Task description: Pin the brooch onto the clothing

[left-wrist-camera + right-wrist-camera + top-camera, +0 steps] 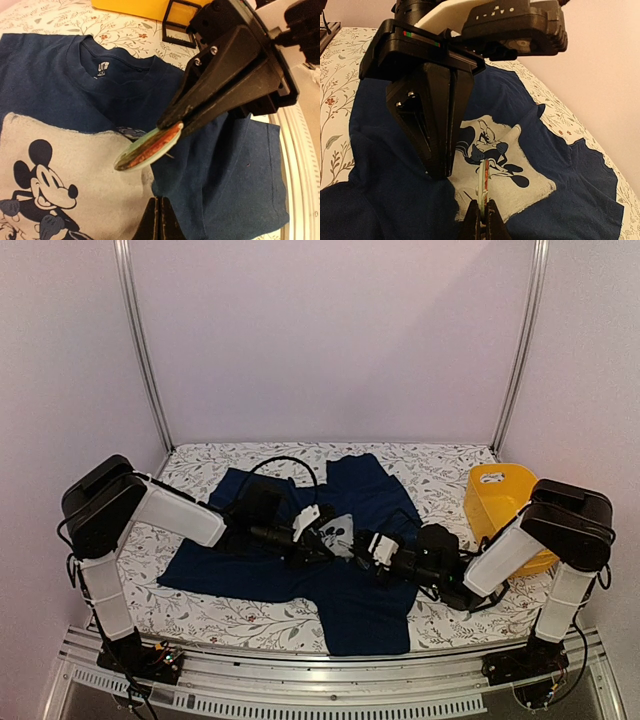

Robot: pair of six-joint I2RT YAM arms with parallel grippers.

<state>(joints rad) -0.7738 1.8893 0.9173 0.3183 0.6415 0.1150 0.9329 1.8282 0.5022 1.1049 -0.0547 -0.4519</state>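
The T-shirt [352,615] lies spread mid-bench, reaching toward the near edge. The right gripper [171,126] is clamped on the brooch [148,150] just above its chest. The left gripper [440,169] looks pressed together, perhaps pinching cloth. Held only by its rim, the brooch could twist or slip when pushed.

Above the navy T-shirt [360,615], left fingers [318,539] and right fingers [362,543] close together.

Lab test booth, plain walls [330,330], aluminium posts [140,350], floral-covered table [440,465]
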